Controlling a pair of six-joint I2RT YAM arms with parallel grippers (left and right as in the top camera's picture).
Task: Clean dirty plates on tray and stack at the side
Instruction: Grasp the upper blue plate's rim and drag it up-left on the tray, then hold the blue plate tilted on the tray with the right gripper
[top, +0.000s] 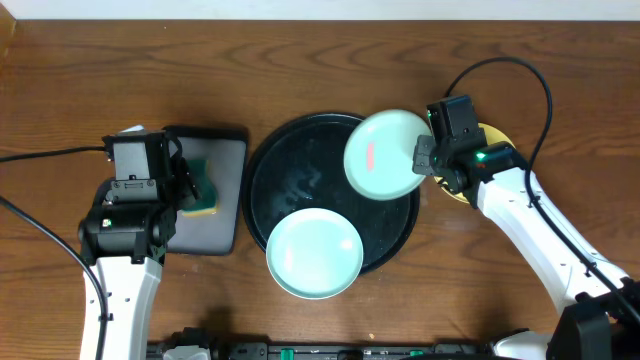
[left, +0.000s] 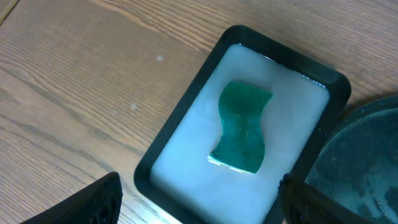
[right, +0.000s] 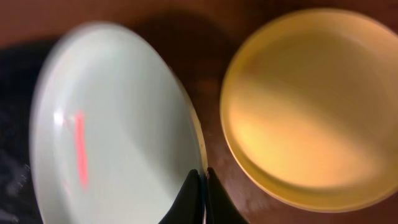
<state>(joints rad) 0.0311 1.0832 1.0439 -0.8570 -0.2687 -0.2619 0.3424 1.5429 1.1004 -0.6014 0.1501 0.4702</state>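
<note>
My right gripper (top: 424, 158) is shut on the right rim of a pale mint plate (top: 385, 155) that carries a red smear (right: 81, 149). This plate (right: 118, 124) hangs tilted over the upper right of the round black tray (top: 300, 150), with the gripper (right: 203, 186) pinching its edge. A second mint plate (top: 314, 253) lies on the tray's front part, overlapping the rim. The yellow plate (right: 311, 106) rests on the table to the right of the tray, partly under my right arm (top: 493, 134). My left gripper (left: 199, 202) stands open above the rectangular tray, holding nothing.
A smaller rectangular black tray (top: 215, 225) lies left of the round tray, with a green sponge (left: 242, 127) on its pale wet floor. The round tray's rim (left: 367, 162) nearly touches it. Cables run across the table at both sides.
</note>
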